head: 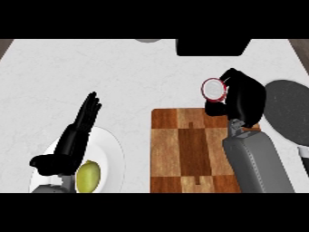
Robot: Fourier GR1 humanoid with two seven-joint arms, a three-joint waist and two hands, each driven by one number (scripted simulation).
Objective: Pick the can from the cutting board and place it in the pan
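The right hand curls around the can beyond the cutting board, beside the pan, while the left hand rests open.

Red-rimmed can, white top showing, tilted, held just beyond cutting board far edge; dark round pan right of board.

A white plate sits on the pale counter at about seven o'clock, carrying a yellow-green fruit. At twelve o'clock a black block meets the top edge, with a grey round object just beside it.
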